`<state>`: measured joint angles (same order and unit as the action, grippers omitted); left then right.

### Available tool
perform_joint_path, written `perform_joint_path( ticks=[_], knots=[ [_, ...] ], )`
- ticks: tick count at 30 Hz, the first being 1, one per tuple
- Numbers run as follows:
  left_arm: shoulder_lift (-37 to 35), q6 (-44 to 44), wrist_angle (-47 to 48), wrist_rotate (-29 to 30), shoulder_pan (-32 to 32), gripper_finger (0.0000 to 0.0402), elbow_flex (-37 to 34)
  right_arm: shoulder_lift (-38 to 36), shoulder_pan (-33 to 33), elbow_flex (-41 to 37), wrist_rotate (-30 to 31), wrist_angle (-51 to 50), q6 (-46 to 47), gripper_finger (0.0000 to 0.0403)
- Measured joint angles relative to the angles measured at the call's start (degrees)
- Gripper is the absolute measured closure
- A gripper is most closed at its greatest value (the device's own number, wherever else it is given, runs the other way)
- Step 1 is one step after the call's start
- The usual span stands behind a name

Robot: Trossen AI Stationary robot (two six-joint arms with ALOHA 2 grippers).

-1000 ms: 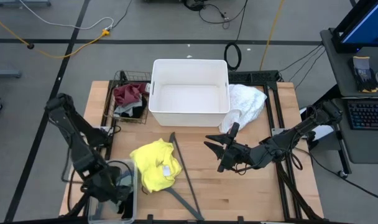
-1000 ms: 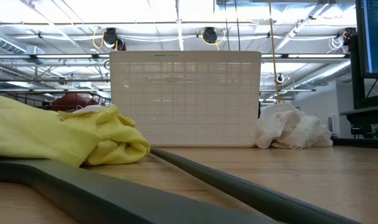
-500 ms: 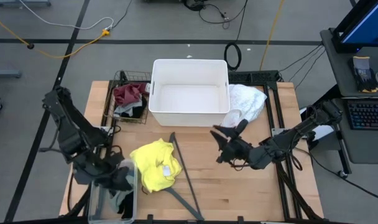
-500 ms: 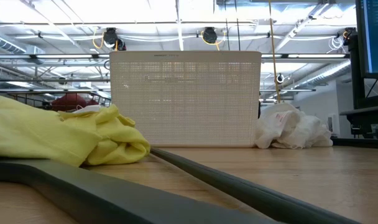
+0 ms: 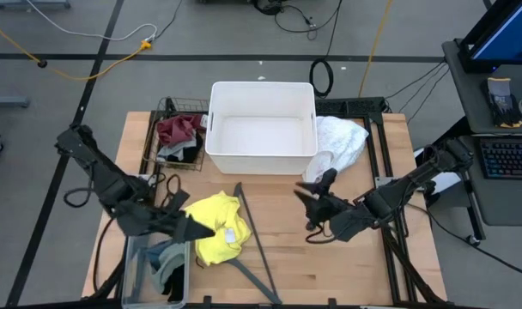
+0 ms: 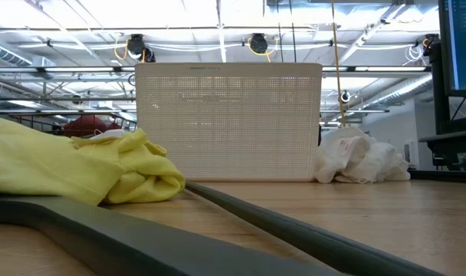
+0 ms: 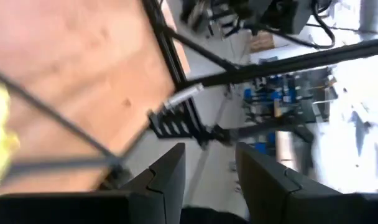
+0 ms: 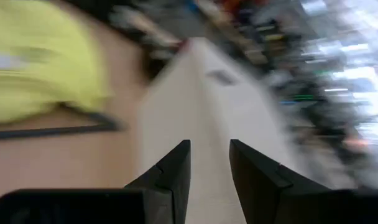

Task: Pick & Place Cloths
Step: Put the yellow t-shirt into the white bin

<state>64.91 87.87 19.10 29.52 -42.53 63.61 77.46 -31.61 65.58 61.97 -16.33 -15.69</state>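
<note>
A yellow cloth (image 5: 216, 227) (image 6: 72, 165) lies crumpled on the table, near the front and left of centre. A white cloth (image 5: 340, 142) (image 6: 359, 157) lies heaped against the white bin's right wall. A maroon cloth (image 5: 179, 129) sits with lighter and dark pieces in a wire basket. Teal and grey cloths (image 5: 162, 266) lie in a clear bin. My left gripper (image 5: 197, 227) (image 7: 211, 149) hovers open over the yellow cloth's left edge, holding nothing. My right gripper (image 5: 315, 189) (image 8: 209, 144) hangs open above bare table, just near of the white cloth.
The white bin (image 5: 261, 84) (image 6: 229, 123) stands at the far middle, with the wire basket (image 5: 158, 137) on its left. A thin dark grey hanger (image 5: 251, 236) (image 6: 256, 218) lies beside the yellow cloth. The clear bin (image 5: 132, 275) is at the near left corner.
My left gripper has risen out of the clear bin and swung toward the table's right, ending over the yellow cloth's left edge. My right gripper has shifted a little toward the far edge and the white cloth, turning as it went. The cloths on the table have stayed put.
</note>
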Motion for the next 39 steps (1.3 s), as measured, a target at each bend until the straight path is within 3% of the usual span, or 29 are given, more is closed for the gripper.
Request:
perform_joint_path(
  ticks=[4,6,12,17,26,35,39],
  knots=[
    [1.41,-10.04,-0.18,0.13,3.50,0.0261,0.00,-0.41,1.35,-0.02,-15.67,-8.08,11.30,0.0298],
    [2.49,-14.12,-0.14,0.05,5.32,0.0261,0.02,-0.41,1.71,-0.06,-19.48,-10.77,14.69,0.0298],
    [6.90,-30.83,-0.15,-1.42,10.77,0.0261,0.02,-0.58,2.03,-0.06,-23.27,-13.20,17.60,0.0298],
    [11.53,-39.36,0.18,-9.07,15.29,0.0261,0.02,-0.58,2.03,-0.06,-23.27,-13.99,17.62,0.0298],
    [18.63,-41.16,9.24,-20.84,21.35,0.0261,0.02,-0.58,2.03,-0.06,-23.27,-15.73,17.65,0.0298],
    [20.21,-29.34,28.45,-22.08,25.94,0.0261,0.02,-0.56,2.03,-0.06,-23.26,-15.74,17.64,0.0298],
    [20.21,-27.23,28.67,-25.28,27.55,0.0261,0.02,-0.56,2.03,-0.06,-23.25,-15.87,17.62,0.0298]
  ],
)
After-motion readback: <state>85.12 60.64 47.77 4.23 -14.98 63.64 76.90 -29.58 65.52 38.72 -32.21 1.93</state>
